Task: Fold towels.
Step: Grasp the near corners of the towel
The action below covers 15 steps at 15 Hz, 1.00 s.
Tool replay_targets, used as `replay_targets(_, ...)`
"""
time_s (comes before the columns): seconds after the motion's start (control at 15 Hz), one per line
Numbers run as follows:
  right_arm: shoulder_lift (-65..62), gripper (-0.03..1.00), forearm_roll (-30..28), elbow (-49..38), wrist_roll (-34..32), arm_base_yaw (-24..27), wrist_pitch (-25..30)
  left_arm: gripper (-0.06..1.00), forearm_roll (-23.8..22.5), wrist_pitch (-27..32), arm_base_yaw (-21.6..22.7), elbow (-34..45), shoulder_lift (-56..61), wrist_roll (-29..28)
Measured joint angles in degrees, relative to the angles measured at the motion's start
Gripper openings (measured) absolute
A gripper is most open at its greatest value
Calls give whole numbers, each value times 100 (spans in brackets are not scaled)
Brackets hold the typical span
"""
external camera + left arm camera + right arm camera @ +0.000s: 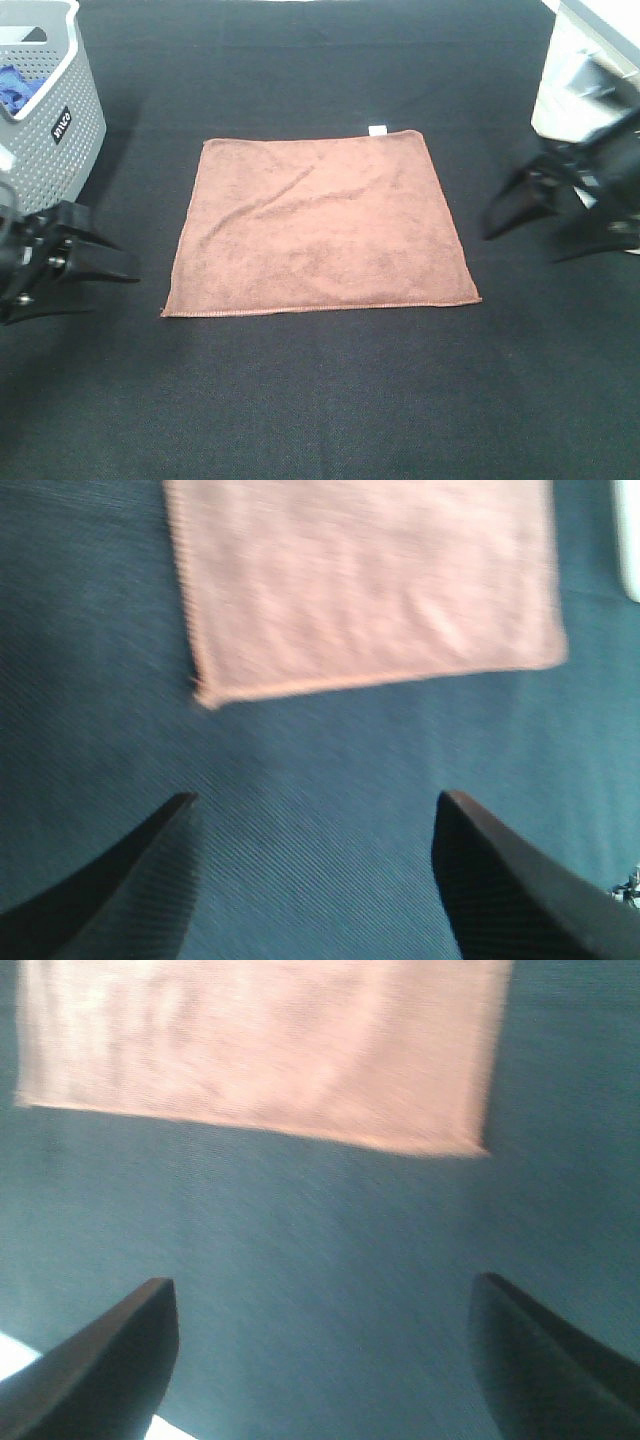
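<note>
A brown towel lies spread flat in the middle of the black table, with a small white tag at its far edge. It also shows in the left wrist view and in the right wrist view. My left gripper is open and empty, to the left of the towel's near left corner. My right gripper is open and empty, to the right of the towel's right edge. Neither gripper touches the towel. Both wrist views are blurred.
A grey perforated basket with blue cloth inside stands at the far left. A white container stands at the far right, behind my right arm.
</note>
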State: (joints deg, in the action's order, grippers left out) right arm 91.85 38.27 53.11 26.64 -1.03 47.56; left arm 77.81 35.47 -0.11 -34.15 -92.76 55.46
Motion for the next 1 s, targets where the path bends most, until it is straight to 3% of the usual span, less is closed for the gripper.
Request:
replay_targets(0.13, 647, 76, 521, 229, 464, 206, 0, 63, 40, -80, 0, -332, -516, 34)
replay_targets(0.33, 1570, 76, 768, 573, 911, 825, -40, 63, 74, -132, 0, -837, -1157, 69)
replay_targets(0.73, 2406, 76, 1020, 1255, 1278, 842, -57, 63, 109, -212, 0, -1392, -1782, 86)
replay_targets(1.0, 2744, 76, 1003, 1421, 1283, 401, -350, 63, 241, -407, -143, -1404, -2103, 172)
